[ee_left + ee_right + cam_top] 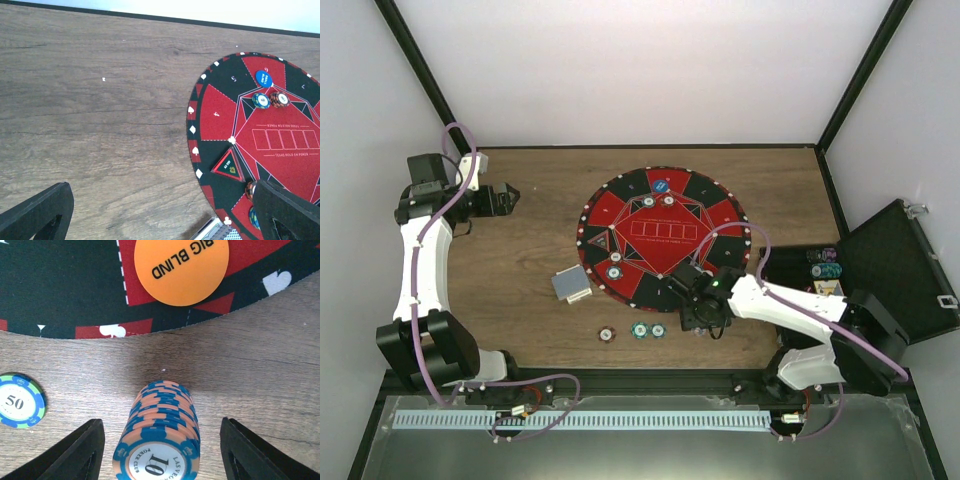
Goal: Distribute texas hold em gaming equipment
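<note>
In the right wrist view a tall stack of blue-and-orange poker chips (pixel 160 440) stands on the wood just off the mat's edge. My right gripper (pixel 160 452) is open around it, with a gap on each side. An orange "big blind" disc (pixel 181 267) lies on the mat rim, and a lone green-edged chip (pixel 17 401) lies to the left. From above, the right gripper (pixel 705 322) is at the mat's near edge. The grey-backed cards (pixel 571 285) lie left of the mat. My left gripper (pixel 510 197) hangs open and empty at far left.
The round red-and-black mat (pixel 665 235) holds a blue disc (pixel 263 78), four chips (pixel 261 100) and a triangular marker (pixel 230 167). Three loose chips (pixel 640 330) lie on the wood near the front. The open black case (pixel 890 270) with more chips (pixel 825 262) sits at right.
</note>
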`<state>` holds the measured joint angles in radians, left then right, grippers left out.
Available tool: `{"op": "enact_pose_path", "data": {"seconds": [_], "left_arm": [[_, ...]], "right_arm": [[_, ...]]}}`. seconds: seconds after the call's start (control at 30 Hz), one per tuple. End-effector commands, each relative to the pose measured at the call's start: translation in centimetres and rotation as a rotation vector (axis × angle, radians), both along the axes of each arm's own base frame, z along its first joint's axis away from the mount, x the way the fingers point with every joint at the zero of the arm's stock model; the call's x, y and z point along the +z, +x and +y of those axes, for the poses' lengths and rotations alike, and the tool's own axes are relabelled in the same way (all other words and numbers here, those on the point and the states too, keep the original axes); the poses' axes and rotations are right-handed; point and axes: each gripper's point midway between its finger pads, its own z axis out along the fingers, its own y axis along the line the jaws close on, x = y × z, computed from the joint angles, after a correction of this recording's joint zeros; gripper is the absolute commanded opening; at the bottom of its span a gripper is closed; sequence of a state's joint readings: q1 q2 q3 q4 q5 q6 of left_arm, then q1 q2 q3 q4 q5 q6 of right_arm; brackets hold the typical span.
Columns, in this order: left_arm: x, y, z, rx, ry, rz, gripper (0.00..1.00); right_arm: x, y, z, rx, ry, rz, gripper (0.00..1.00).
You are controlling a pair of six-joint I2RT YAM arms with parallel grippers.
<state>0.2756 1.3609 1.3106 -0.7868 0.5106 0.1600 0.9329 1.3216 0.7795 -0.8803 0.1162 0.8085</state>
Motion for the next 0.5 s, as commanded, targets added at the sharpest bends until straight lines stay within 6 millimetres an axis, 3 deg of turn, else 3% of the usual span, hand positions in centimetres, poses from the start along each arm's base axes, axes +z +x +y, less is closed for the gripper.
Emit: {"op": "enact_pose_path", "data": {"seconds": [0.0, 0.47], "left_arm": [[0.49, 0.11, 0.00, -0.004, -0.003, -0.024, 1.00], [0.32, 0.16, 0.01, -0.005, -0.002, -0.022, 1.00]], "right_arm": [[-0.33, -0.17, 0.25, 0.006, -0.004, 0.005, 0.64], [-0.66, -0.51, 0.13, 0.014, -0.027, 0.011, 0.47]]}}
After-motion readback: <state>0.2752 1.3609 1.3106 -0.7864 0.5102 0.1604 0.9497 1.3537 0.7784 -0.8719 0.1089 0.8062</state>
